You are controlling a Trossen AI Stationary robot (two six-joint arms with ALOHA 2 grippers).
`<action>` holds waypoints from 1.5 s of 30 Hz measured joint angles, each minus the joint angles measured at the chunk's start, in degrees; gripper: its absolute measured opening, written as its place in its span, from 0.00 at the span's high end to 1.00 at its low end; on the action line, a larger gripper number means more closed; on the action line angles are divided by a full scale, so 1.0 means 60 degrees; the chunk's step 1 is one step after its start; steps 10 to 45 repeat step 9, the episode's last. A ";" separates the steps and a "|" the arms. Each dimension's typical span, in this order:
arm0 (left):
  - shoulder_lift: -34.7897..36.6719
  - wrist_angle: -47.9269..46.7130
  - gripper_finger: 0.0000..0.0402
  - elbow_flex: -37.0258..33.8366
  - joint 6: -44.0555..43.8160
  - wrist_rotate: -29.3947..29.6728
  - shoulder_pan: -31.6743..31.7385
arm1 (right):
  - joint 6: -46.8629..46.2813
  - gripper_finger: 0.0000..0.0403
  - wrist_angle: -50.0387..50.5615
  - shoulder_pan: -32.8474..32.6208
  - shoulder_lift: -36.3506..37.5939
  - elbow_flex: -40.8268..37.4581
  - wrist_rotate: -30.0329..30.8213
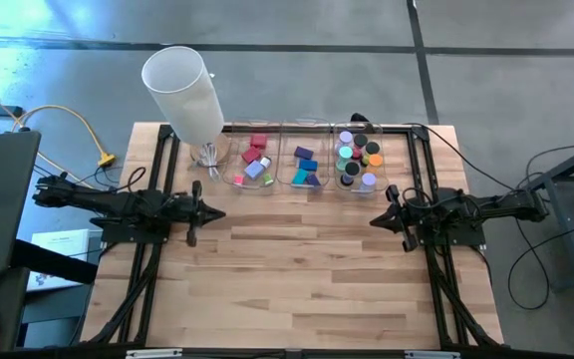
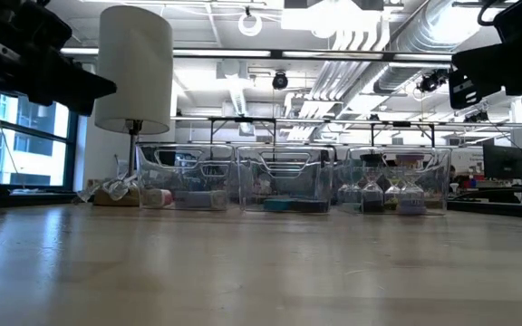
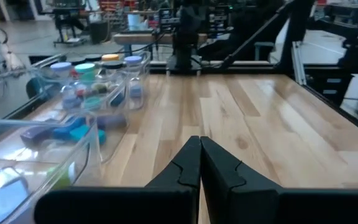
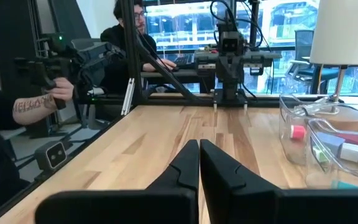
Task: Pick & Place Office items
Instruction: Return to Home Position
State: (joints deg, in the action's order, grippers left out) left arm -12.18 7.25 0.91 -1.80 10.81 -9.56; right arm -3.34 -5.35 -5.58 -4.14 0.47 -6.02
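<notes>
Left gripper (image 1: 211, 212) is hanging over the left part of the table (image 1: 297, 294), in from the left edge. In its wrist view I am seeing its fingers (image 3: 188, 163) pressed together on nothing. At the back left corner the white lamp (image 1: 182, 85) is standing just beside the left bin (image 2: 188, 163).

Along the back edge the office items are all lying inside the three clear bins. The red and pink blocks (image 1: 257, 148) are in the left one. The blue, purple and teal pieces (image 1: 305, 165) are in the middle bin (image 2: 284, 163), and the round pieces (image 1: 357, 158) are in the right bin (image 2: 424, 167). I am judging the sorting as done.

Over the right part of the table the right gripper (image 1: 377, 220) is hanging opposite its twin, its fingers (image 4: 188, 165) likewise pressed together and empty.

To home well, I am planning to leave both pairs of fingers closed. I would draw each arm back toward its own side edge, level and slow, well off the bin walls and the lamp. I would be checking the high view until both arms are resting evenly.
</notes>
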 joint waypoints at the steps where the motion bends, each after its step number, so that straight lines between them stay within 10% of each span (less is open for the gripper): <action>1: 0.0023 -0.0010 1.00 -0.0003 0.0090 -0.0023 0.0000 | 0.0028 1.00 0.0047 0.0000 -0.0003 -0.0003 0.0000; 45: 0.0014 -0.0058 1.00 -0.0015 0.0152 -0.0043 0.0028 | 0.0124 1.00 0.0135 0.0000 -0.0004 -0.0006 -0.0011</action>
